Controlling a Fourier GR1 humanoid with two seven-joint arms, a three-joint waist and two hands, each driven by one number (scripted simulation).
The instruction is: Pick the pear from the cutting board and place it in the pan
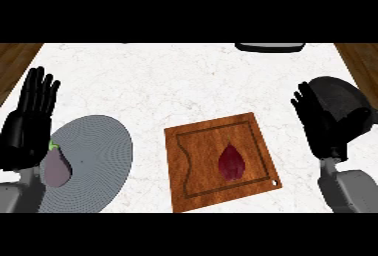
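Marble counter (184, 85): pear (232, 162) on cutting board (196, 150)

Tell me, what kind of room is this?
Most likely a kitchen: a white marble-look counter holds a wooden cutting board with a dark red pear on it, a black pan at the right, and an eggplant on a grey plate.

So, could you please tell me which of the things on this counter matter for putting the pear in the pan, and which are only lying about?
Part of the job:
- dark red pear
- wooden cutting board under it
- black pan, behind the right hand

Just lying about:
- grey plate
- purple eggplant on the plate
- open left hand, resting
- dark object at the far edge
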